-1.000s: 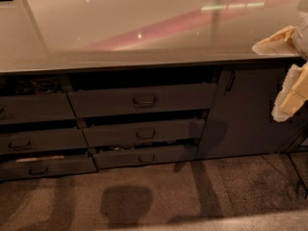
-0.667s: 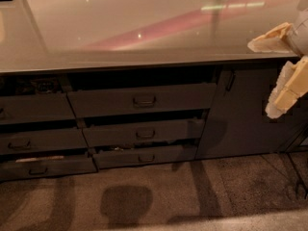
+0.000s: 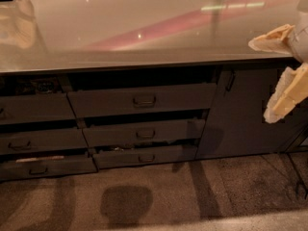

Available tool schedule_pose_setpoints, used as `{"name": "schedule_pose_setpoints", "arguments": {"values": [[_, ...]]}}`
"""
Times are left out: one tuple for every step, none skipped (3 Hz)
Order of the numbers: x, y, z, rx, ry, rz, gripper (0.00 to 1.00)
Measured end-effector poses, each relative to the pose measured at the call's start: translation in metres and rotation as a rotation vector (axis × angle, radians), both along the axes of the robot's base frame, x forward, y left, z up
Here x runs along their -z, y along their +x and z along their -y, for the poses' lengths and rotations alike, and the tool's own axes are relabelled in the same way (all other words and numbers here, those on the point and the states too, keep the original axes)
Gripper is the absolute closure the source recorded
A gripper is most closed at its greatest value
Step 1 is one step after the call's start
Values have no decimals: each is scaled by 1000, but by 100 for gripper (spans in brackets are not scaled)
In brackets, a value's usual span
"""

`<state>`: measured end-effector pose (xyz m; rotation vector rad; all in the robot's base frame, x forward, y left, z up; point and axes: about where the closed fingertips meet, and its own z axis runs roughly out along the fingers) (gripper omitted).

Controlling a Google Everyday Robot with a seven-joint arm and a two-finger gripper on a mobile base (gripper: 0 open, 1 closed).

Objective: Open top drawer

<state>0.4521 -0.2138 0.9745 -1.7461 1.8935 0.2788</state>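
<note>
The top drawer (image 3: 142,100) is the widest dark grey front, just under the counter edge, with a small rectangular pull handle (image 3: 144,100) at its centre. It stands slightly out from the cabinet with a dark gap above it. My gripper (image 3: 275,76) is at the far right edge of the view, well to the right of the drawer, in front of the cabinet door. Its two pale cream fingers (image 3: 284,97) are spread apart with nothing between them.
Two shallower drawers (image 3: 144,133) sit below the top one, both slightly ajar. Another drawer column (image 3: 36,138) is on the left. A cabinet door with a vertical handle (image 3: 230,82) is on the right. A glossy counter top (image 3: 144,28) runs above. Carpet floor lies below.
My gripper has shifted a little to the left, toward the cabinet. The drawers have not moved.
</note>
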Motion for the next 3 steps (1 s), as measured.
{"name": "schedule_pose_setpoints", "arguments": {"values": [[0, -11, -4, -45, 3, 153, 0], [1, -9, 0, -67, -14, 190, 0], [1, -8, 0, -67, -14, 190, 0]]}}
